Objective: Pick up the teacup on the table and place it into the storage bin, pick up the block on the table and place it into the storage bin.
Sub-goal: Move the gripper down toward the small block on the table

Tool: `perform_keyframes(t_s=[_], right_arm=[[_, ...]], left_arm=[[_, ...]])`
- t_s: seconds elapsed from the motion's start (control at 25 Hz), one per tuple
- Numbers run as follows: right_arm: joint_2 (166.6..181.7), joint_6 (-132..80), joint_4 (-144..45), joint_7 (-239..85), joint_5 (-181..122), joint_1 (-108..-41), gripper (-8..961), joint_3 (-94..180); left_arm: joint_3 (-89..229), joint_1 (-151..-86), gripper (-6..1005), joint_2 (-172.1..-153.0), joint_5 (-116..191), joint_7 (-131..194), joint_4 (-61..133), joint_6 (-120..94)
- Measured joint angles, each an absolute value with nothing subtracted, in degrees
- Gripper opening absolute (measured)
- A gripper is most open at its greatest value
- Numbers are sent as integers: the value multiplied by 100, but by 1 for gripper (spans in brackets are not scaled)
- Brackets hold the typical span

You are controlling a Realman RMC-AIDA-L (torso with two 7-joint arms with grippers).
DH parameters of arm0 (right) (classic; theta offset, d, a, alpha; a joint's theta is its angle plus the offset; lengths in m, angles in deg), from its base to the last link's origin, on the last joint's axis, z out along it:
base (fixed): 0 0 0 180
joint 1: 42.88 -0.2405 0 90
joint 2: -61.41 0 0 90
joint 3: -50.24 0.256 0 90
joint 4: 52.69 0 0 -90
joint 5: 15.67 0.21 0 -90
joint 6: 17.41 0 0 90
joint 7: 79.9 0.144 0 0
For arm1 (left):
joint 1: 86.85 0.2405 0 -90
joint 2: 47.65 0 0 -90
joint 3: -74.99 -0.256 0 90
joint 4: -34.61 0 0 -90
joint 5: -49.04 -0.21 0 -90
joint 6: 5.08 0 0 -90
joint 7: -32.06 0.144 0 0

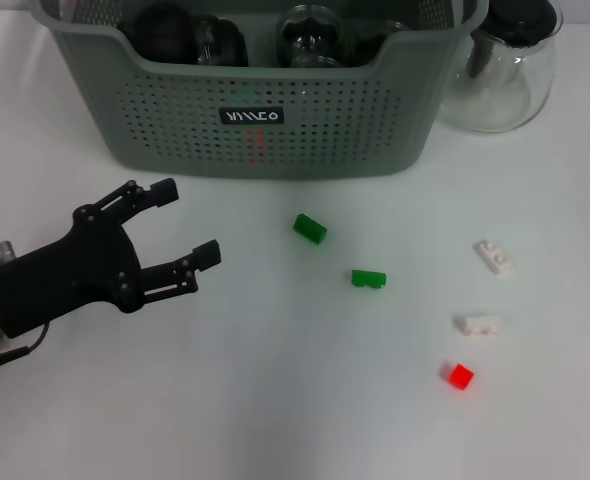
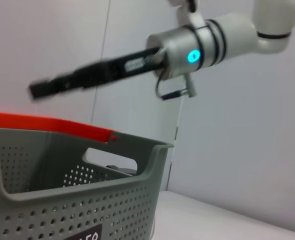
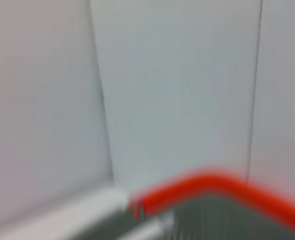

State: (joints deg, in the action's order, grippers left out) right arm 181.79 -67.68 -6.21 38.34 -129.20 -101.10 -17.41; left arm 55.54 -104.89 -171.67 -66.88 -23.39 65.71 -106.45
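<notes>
Left claw [image 1: 180, 225] is hanging wide and empty in front of the bin [image 1: 265, 130], w/ green blocks [image 1: 310, 229] waiting nearby; right claw's state unclear.

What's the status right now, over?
Left pincer open, empty, hovering over table left of the blocks. Right arm raised high above the basket. Nearest green block lies loose, path unobstructed.
</notes>
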Motion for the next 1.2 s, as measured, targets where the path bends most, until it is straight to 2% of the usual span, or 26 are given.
perform_keyframes(t_s=[0.08,0.16,0.28,0.44,0.68,0.92,1.08,1.2], right_arm=[[18166,-6973,47,3440,-12010,-9445,588,-1728],[18139,-7249,580,3004,-11144,-8824,673,-1723],[18019,-8113,1186,2567,-10231,-8001,801,-1688],[17834,-10250,1670,2571,-10431,-7148,805,-1144],[17681,-12416,2338,2464,-11655,-6610,803,-151],[17826,-12971,3518,2995,-13436,-6454,794,524],[17876,-13050,3715,3141,-14383,-6693,771,424],[18019,-12964,3630,3320,-15113,-6985,754,399]], left_arm=[[5583,-10488,949,-17167,-6688,-2339,6571,-10655],[5591,-10488,949,-17166,-6689,-2339,6571,-10658],[5595,-10503,949,-17166,-6687,-2339,6571,-10659],[5597,-10521,949,-17166,-6683,-2339,6572,-10633],[5631,-10540,949,-17148,-6680,-2339,6572,-10593],[5664,-10588,949,-17140,-6678,-2339,6571,-10563],[5664,-10620,949,-17139,-6678,-2346,6558,-10507],[5662,-10625,949,-17144,-6678,-2353,6554,-10502]])
